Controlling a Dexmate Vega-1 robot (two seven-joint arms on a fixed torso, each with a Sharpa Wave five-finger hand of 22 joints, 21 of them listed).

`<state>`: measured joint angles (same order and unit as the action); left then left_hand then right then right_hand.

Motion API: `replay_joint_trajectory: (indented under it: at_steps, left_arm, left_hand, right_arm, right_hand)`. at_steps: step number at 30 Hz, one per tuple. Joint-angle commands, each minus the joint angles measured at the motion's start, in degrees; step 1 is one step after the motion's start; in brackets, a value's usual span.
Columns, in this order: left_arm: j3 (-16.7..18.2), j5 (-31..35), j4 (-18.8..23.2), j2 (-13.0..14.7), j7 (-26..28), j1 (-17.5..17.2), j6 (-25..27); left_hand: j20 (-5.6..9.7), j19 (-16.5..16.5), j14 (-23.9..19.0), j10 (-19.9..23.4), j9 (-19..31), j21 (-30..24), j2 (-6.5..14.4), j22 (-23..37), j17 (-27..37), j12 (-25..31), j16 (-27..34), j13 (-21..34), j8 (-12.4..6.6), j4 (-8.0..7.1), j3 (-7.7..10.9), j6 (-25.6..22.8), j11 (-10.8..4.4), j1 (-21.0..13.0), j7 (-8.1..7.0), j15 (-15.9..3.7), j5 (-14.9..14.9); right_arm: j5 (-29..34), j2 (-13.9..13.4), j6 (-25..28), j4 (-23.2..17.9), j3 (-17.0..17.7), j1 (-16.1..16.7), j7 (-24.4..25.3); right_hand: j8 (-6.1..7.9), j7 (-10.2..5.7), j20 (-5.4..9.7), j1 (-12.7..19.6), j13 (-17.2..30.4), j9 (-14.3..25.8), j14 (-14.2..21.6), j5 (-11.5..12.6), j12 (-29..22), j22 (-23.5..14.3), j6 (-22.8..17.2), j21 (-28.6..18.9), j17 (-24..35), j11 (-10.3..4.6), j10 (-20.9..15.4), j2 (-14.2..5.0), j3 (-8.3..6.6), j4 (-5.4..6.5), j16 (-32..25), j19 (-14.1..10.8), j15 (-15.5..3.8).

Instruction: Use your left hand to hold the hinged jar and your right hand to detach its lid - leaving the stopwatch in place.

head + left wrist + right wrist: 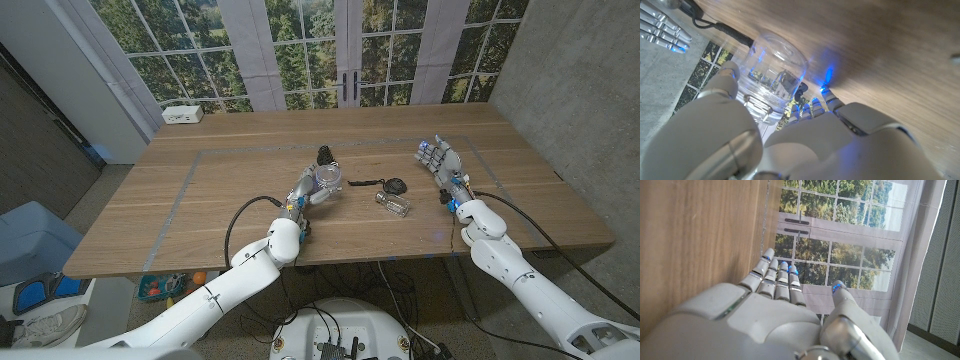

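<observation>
Glass jar (327,180) sits between the left hand's open fingers; the lid (393,204) is still on, right hand (441,163) spread wide, empty; closing the left hand seems next.

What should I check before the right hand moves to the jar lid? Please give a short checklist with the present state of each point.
1. Left hand holds the jar: not ok yet; the left wrist view shows open fingers around the glass.
2. Right hand holds nothing, fingers apart: ok.
3. Stopwatch lies apart from the jar, on the table: ok.
4. Small clear object lies between right hand and jar: not ok, possible obstacle.
5. Lid latch state: cannot tell.
</observation>
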<state>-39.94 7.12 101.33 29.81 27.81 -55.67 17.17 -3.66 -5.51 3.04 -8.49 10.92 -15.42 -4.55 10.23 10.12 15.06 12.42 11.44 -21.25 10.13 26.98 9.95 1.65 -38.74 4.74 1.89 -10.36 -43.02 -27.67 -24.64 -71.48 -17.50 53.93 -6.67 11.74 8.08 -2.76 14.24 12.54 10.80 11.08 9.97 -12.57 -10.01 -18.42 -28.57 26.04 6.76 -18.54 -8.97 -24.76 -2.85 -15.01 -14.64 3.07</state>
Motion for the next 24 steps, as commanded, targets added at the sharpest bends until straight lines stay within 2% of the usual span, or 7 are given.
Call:
replay_joint_trajectory:
  at_steps: [1,5,9,11,18,22,24]
  left_arm:
    - [-0.01,-4.40,-5.93,0.08,-4.52,1.40,-14.54]
    - [1.09,-5.49,-8.76,-1.95,-2.00,0.44,-20.15]
    - [2.08,-4.86,-10.39,-4.41,2.54,-0.78,-22.26]
    - [2.47,-4.40,-11.22,-5.75,4.99,-1.34,-22.86]
    - [3.70,-4.76,-11.17,-7.98,8.54,-2.78,-22.32]
    - [4.16,-4.33,-9.71,-8.45,10.03,-3.46,-20.42]
    - [4.31,-4.21,-9.39,-8.70,10.66,-3.67,-20.26]
  left_hand:
    - [0.53,-3.18,-3.92,4.74,-0.08,-0.33,1.10,0.20,-0.08,0.76,0.25,-0.12,-2.04,0.03,1.20,-4.22,-1.14,-3.38,-1.27,-1.47,-0.09]
    - [1.56,-9.13,-13.51,14.95,-0.09,-0.99,2.68,0.31,-0.21,1.81,0.79,-0.31,-5.05,-0.08,1.40,-13.33,-5.50,-8.79,-3.37,-5.10,-0.18]
    - [4.61,-20.12,-27.12,29.10,0.36,-4.46,5.15,0.89,-0.17,3.10,1.71,-0.14,-8.95,-0.14,-0.44,-26.52,-9.14,-13.81,-4.51,-8.64,-0.10]
    - [4.89,-23.86,-32.27,35.93,0.49,-6.29,6.68,1.21,-0.07,4.30,2.49,0.05,-10.73,-0.20,-1.06,-31.83,-9.77,-15.51,-4.60,-10.00,-0.04]
    - [6.41,-32.32,-47.28,49.88,0.62,-12.68,15.19,2.48,-0.35,6.07,3.00,0.04,-13.45,-1.22,4.57,-44.03,-8.94,-18.87,-3.78,-11.71,0.00]
    - [8.01,-34.57,-55.83,59.19,0.67,-16.26,15.95,3.08,-0.26,7.71,3.18,-0.08,-13.41,-2.63,9.02,-48.89,-10.80,-18.04,-2.25,-13.51,0.08]
    - [8.51,-34.50,-57.41,60.01,0.70,-16.67,16.13,3.09,-0.20,7.79,3.33,-0.11,-12.85,-2.67,9.91,-48.55,-11.18,-18.19,-1.50,-13.92,0.05]
  right_arm:
    - [-0.36,-0.01,-0.48,0.33,0.79,0.88,0.50]
    - [-0.17,-0.08,-0.78,0.26,0.97,1.20,0.91]
    - [0.22,-0.30,-0.95,0.04,1.04,1.49,1.36]
    - [-0.14,-0.30,-0.80,-0.19,1.20,1.69,1.36]
    - [0.07,-0.51,-0.92,-0.49,1.25,2.04,1.55]
    - [0.27,-0.62,-1.09,-0.76,1.26,2.27,1.71]
    - [0.61,-0.74,-1.23,-1.01,1.24,2.42,2.01]
  right_hand:
    - [0.01,0.12,-0.10,-0.68,0.10,0.10,0.45,0.24,-0.30,-0.12,-0.54,0.14,0.01,-0.05,-0.57,0.16,-0.06,-0.42,-0.47,-0.42,-0.01]
    - [0.04,0.07,-0.16,-0.78,0.12,0.11,0.51,0.22,-0.38,-0.13,-0.70,0.19,0.00,0.08,-0.82,0.15,-0.02,-0.40,-0.48,-0.56,0.02]
    - [0.04,0.09,-0.20,-0.87,0.13,0.12,0.61,0.21,-0.35,-0.14,-0.77,0.25,0.00,0.05,-0.78,0.14,0.02,-0.38,-0.51,-0.63,0.17]
    - [0.06,0.08,-0.24,-0.91,0.13,0.12,0.65,0.20,-0.33,-0.14,-0.84,0.25,0.00,0.04,-0.76,0.13,0.03,-0.38,-0.52,-0.72,0.07]
    - [0.04,0.10,-0.21,-1.06,0.16,0.13,0.71,0.19,-0.36,-0.16,-0.92,0.36,-0.01,-0.02,-0.91,0.11,0.08,-0.35,-0.53,-0.84,0.03]
    - [0.03,0.12,-0.23,-1.13,0.17,0.13,0.75,0.19,-0.34,-0.16,-0.95,0.41,-0.01,0.04,-0.90,0.09,0.10,-0.34,-0.53,-0.90,0.17]
    - [0.01,0.12,-0.22,-1.16,0.18,0.13,0.75,0.19,-0.34,-0.16,-0.93,0.44,-0.02,0.10,-0.93,0.09,0.11,-0.34,-0.53,-0.93,0.15]
